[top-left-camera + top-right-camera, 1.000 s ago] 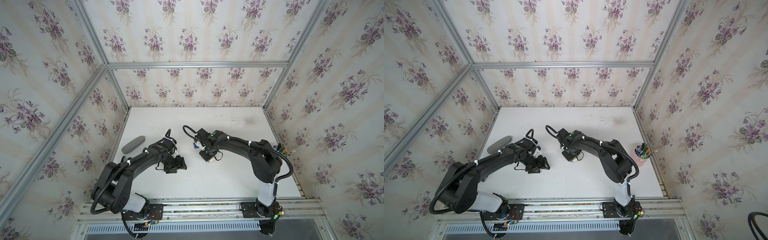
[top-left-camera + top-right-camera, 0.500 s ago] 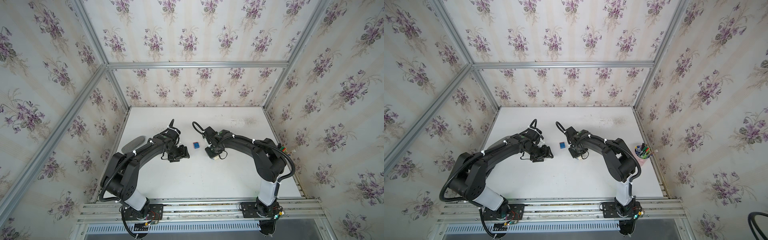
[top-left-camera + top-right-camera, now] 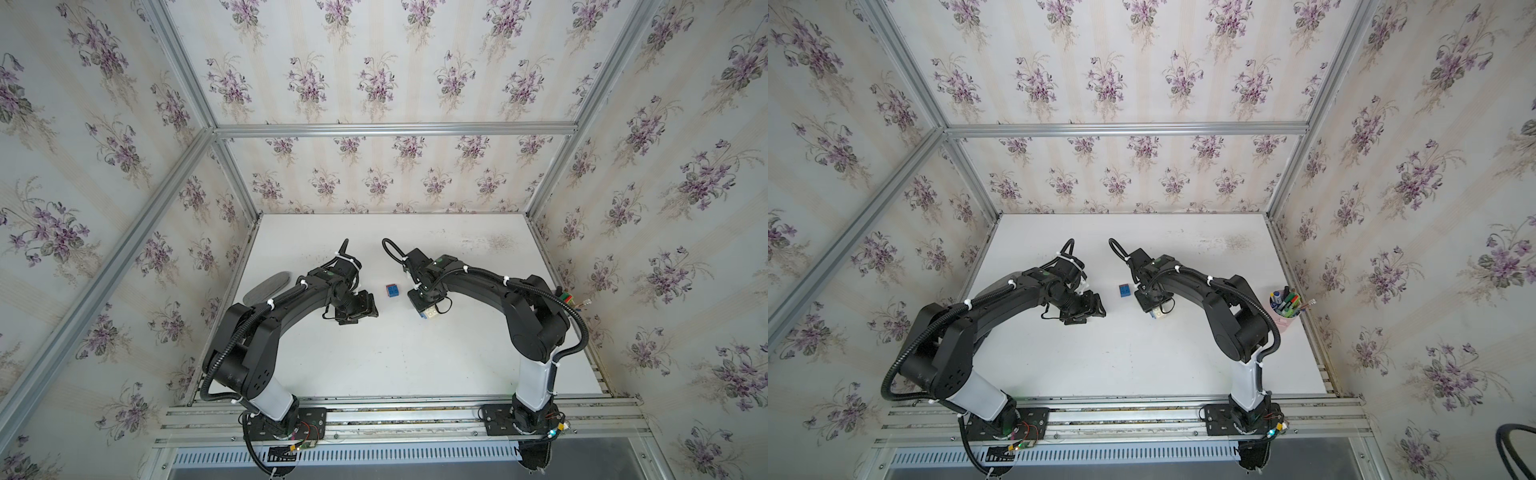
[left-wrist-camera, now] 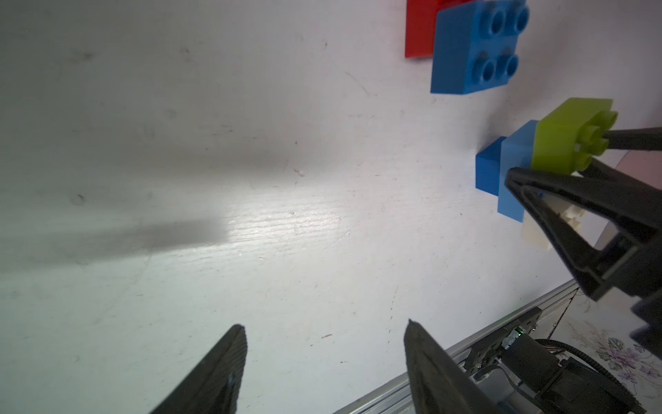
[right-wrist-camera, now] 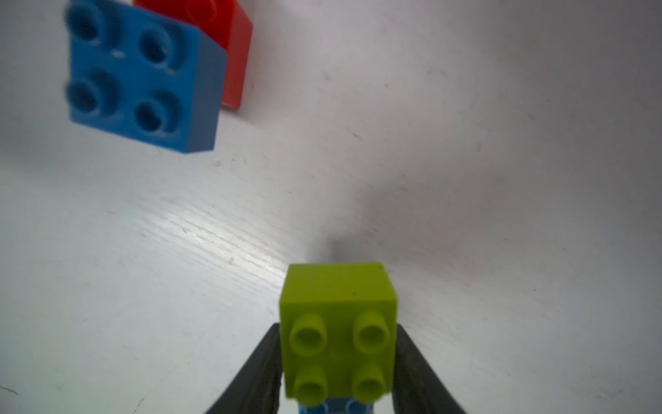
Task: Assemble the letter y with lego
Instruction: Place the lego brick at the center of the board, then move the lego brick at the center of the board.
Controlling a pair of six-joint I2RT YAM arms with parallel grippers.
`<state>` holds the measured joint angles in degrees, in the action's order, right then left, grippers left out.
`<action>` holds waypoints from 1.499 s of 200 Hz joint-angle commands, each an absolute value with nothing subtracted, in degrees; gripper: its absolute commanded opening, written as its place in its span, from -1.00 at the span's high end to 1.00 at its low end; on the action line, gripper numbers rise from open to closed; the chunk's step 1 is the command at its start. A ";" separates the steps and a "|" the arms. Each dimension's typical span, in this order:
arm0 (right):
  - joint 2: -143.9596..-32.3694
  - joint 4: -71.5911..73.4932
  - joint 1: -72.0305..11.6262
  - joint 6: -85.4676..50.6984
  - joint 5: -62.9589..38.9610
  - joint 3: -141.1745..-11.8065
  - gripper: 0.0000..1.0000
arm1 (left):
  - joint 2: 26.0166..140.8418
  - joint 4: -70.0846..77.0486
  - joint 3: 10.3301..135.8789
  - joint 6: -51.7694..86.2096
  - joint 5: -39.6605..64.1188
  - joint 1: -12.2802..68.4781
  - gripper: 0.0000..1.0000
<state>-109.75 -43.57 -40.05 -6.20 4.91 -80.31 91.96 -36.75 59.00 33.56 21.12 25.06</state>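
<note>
Nearest, our left gripper (image 4: 324, 325) hangs empty over the white tabletop (image 4: 250, 143), fingers spread. Beyond it, our right gripper (image 5: 337, 326) flanks the lime green studded plastic brick (image 5: 340, 286) atop the long light blue brick (image 4: 512, 168); whether it pinches, we cannot tell. A dragging release could topple that cluster, knocking the dark blue square brick (image 4: 476, 46) stacked on the red brick (image 4: 419, 28) just beyond.

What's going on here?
A lego build is under way. The right claw straddles a lime green brick joined to a light blue brick, dark blue brick and white brick; whether it grips is unclear. The left claw hangs open and empty. A loose blue brick touching a red brick sits between them.
</note>
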 commanded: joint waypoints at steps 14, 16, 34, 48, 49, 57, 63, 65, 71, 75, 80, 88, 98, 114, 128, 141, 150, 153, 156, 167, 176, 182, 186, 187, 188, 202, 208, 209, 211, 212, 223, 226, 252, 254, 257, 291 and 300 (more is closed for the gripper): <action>-107.88 -47.52 -40.01 -8.23 7.02 -84.97 -0.15 | 90.31 -37.91 57.98 33.20 20.26 24.82 -0.43; -107.81 -47.65 -39.99 -8.25 7.09 -85.27 -0.15 | 90.14 -37.89 57.89 33.11 20.22 24.86 -0.43; -107.34 -48.34 -40.08 -9.62 7.01 -87.49 -0.20 | 88.74 -38.24 57.35 32.95 19.71 24.87 -0.43; -107.42 -48.00 -40.07 -11.33 5.85 -89.01 -0.22 | 87.31 -38.52 57.13 32.63 19.26 24.77 -0.43; -107.46 -47.86 -40.07 -11.47 5.65 -89.11 -0.22 | 87.20 -38.51 57.13 32.66 19.21 24.82 -0.43; -107.53 -47.00 -40.14 -12.47 4.17 -89.66 -0.22 | 86.30 -38.77 57.21 32.52 19.05 24.78 -0.43; -107.61 -46.20 -40.17 -13.30 3.22 -89.94 -0.22 | 85.57 -39.10 57.42 32.28 18.97 24.76 -0.43; -107.65 -45.85 -40.23 -13.63 2.87 -89.99 -0.22 | 85.36 -39.20 57.47 32.26 18.94 24.78 -0.43; -107.82 -45.10 -40.25 -14.54 1.76 -90.29 -0.23 | 84.65 -39.42 57.69 32.18 18.86 24.78 -0.43; -107.92 -44.61 -40.25 -15.07 1.16 -90.37 -0.23 | 84.14 -39.65 57.85 32.17 18.88 24.78 -0.43; -108.24 -43.72 -40.25 -16.14 0.32 -90.59 -0.24 | 83.69 -39.90 58.06 32.14 18.75 24.74 -0.44; -108.80 -42.72 -40.25 -17.24 -1.39 -90.97 -0.25 | 82.89 -40.26 58.40 32.13 18.51 24.69 -0.44; -109.69 -41.85 -40.34 -18.37 -2.60 -91.35 -0.25 | 82.24 -40.95 58.96 31.82 18.38 24.65 -0.44; -111.43 -41.38 -40.74 -19.56 -3.20 -92.57 -0.25 | 81.64 -41.89 59.49 31.51 18.11 24.69 -0.44; -113.44 -41.37 -41.27 -20.03 -3.17 -93.95 -0.26 | 81.65 -42.18 59.48 31.51 18.16 24.70 -0.44; -115.48 -41.74 -41.66 -20.56 -2.58 -95.60 -0.26 | 81.60 -42.27 59.24 31.56 18.06 24.70 -0.44; -116.59 -41.77 -41.83 -20.89 -2.50 -96.37 -0.26 | 81.65 -42.36 59.00 31.60 17.78 24.70 -0.44; -117.03 -41.79 -41.79 -21.06 -2.54 -96.70 -0.26 | 80.05 -42.36 58.88 31.71 17.76 24.70 -0.44; -117.42 -41.82 -41.83 -21.20 -2.50 -96.95 -0.26 | 79.76 -42.36 58.81 31.65 17.68 24.65 -0.44; -118.74 -42.05 -41.92 -21.85 -1.67 -98.11 -0.26 | 79.39 -42.45 58.39 31.66 17.41 24.67 -0.44; -119.82 -42.39 -41.92 -22.14 -1.32 -99.10 -0.26 | 79.15 -42.43 58.12 31.64 17.18 24.67 -0.44; -120.49 -42.74 -41.89 -22.33 -1.12 -99.75 -0.26 | 79.02 -42.45 57.89 31.64 17.05 24.64 -0.44; -120.89 -42.96 -41.97 -22.56 -0.98 -100.15 -0.26 | 78.89 -42.50 57.76 31.64 17.05 24.61 -0.44; -120.89 -42.96 -41.97 -22.56 -0.98 -100.15 -0.26 | 78.86 -42.52 57.71 31.64 17.05 24.57 -0.44; -121.10 -42.97 -41.93 -22.65 -0.84 -100.29 -0.26 | 78.85 -42.53 57.68 31.64 17.05 24.59 -0.44; -122.19 -42.98 -41.90 -22.77 -0.58 -101.06 -0.26 | 78.66 -42.54 57.19 31.72 16.89 24.46 -0.44; -122.68 -43.06 -41.89 -22.85 -0.29 -101.33 -0.26 | 78.66 -42.52 57.05 31.72 16.85 24.52 -0.44; -122.68 -43.06 -41.89 -22.85 -0.29 -101.33 -0.26 | 78.66 -42.53 57.05 31.72 16.86 24.48 -0.44; -122.80 -43.07 -41.92 -22.85 -0.32 -101.38 -0.25 | 78.62 -42.54 56.98 31.73 16.85 24.51 -0.44; -122.88 -43.07 -41.92 -22.85 -0.33 -101.40 -0.25 | 78.60 -42.54 56.96 31.68 16.82 24.52 -0.44; -123.84 -43.28 -41.93 -22.76 -0.36 -102.08 -0.24 | 78.57 -42.54 56.77 31.64 16.73 24.43 -0.44; -124.11 -43.36 -41.91 -22.76 -0.29 -102.23 -0.24 | 78.57 -42.54 56.69 31.68 16.71 24.43 -0.44; -126.15 -43.72 -41.89 -22.76 -0.55 -103.02 -0.22 | 78.57 -42.52 56.40 31.56 16.78 24.23 -0.44; -126.24 -43.62 -41.91 -22.76 -0.60 -103.03 -0.21 | 78.57 -42.53 56.35 31.55 16.74 24.25 -0.44; -126.40 -43.60 -41.99 -22.76 -0.69 -103.05 -0.21 | 78.57 -42.54 56.34 31.50 16.72 24.21 -0.44; -127.73 -43.21 -41.96 -22.77 -1.36 -103.60 -0.13 | 78.49 -42.53 55.82 31.47 16.79 23.94 -0.44; -128.20 -43.23 -41.88 -22.72 -1.67 -104.03 -0.10 | 78.49 -42.51 55.68 31.48 16.71 23.90 -0.44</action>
